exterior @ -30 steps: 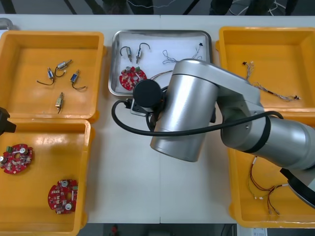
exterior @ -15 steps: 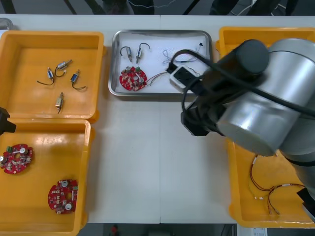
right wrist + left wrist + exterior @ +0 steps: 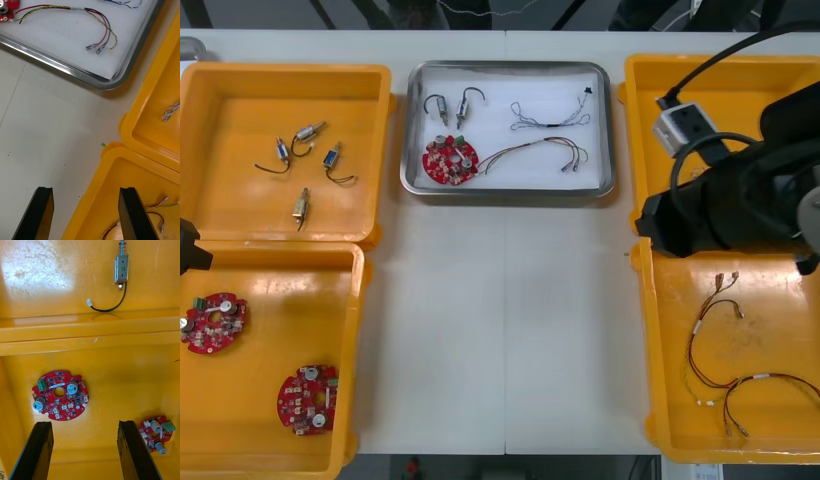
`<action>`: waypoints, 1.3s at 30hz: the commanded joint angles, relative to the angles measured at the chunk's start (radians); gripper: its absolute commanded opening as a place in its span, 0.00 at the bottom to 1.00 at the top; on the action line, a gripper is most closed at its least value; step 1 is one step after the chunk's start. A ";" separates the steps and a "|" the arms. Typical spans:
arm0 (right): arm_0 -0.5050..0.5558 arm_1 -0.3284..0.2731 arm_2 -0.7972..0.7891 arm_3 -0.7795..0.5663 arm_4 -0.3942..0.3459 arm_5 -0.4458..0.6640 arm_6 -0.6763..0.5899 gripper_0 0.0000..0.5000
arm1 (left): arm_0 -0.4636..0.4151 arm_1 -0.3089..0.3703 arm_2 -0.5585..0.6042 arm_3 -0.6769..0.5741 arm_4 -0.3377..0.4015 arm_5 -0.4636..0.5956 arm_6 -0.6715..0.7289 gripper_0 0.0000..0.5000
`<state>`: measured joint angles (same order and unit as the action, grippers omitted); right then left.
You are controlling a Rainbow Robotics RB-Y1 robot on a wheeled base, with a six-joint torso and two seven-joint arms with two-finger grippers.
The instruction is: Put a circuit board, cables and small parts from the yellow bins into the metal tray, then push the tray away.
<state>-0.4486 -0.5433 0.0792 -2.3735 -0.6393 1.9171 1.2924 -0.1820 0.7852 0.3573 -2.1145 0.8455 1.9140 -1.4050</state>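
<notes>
The metal tray [image 3: 508, 186], white inside, holds a red circuit board [image 3: 450, 160], two small metal parts [image 3: 452, 106], a blue and white cable [image 3: 550, 115] and a red and yellow cable [image 3: 535, 152]. My right arm [image 3: 725, 200] hangs over the two right yellow bins. My right gripper [image 3: 85, 215] is open and empty above the table and the near right bin's corner [image 3: 112, 150], short of the tray's corner [image 3: 107, 81]. The left gripper [image 3: 85, 452] is open over the near left bin, a circuit board [image 3: 60, 395] just beyond its fingers.
The far left bin [image 3: 285, 75] holds several small metal parts. Two circuit boards lie in the near left bin [image 3: 355, 350]. The near right bin [image 3: 655, 400] has red and yellow cables [image 3: 720, 370]. A thin cable [image 3: 730, 185] lies in the far right bin. Bare table lies between the bins.
My right arm has swung from over the tray to the right, over the right bins. The red and yellow cable now lies uncovered in the tray. The left arm has not moved.
</notes>
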 commanded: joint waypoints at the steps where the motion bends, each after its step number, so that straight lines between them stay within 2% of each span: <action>1: 0.079 -0.027 -0.171 -0.041 -0.056 0.003 -0.056 1.00 | 0.016 0.046 0.026 -0.030 0.007 0.006 0.017 1.00; 6: 0.169 -0.027 -0.303 -0.041 -0.114 0.003 -0.059 1.00 | 0.016 0.046 0.026 -0.030 0.007 0.006 0.017 1.00; 12: 0.246 -0.027 -0.369 -0.039 -0.125 0.003 -0.064 1.00 | 0.016 0.046 0.026 -0.030 0.007 0.006 0.017 1.00; 17: 0.291 -0.027 -0.403 -0.039 -0.118 0.003 -0.067 1.00 | 0.016 0.046 0.026 -0.030 0.007 0.006 0.017 1.00; 22: 0.337 -0.038 -0.406 -0.039 -0.075 0.003 -0.053 1.00 | 0.016 0.046 0.026 -0.030 0.007 0.006 0.017 1.00; 27: 0.381 -0.093 -0.408 -0.021 -0.077 0.003 -0.044 1.00 | 0.016 0.046 0.026 -0.030 0.007 0.006 0.017 1.00; 32: 0.389 -0.136 -0.415 0.020 -0.129 0.003 -0.041 1.00 | 0.016 0.046 0.026 -0.030 0.007 0.006 0.017 1.00; 39: 0.366 -0.145 -0.415 0.042 -0.131 0.003 -0.048 1.00 | 0.016 0.046 0.026 -0.030 0.007 0.006 0.017 1.00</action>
<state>-0.0739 -0.6577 -0.3062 -2.3361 -0.7625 1.9171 1.2469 -0.1808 0.7852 0.3574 -2.1147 0.8457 1.9140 -1.4050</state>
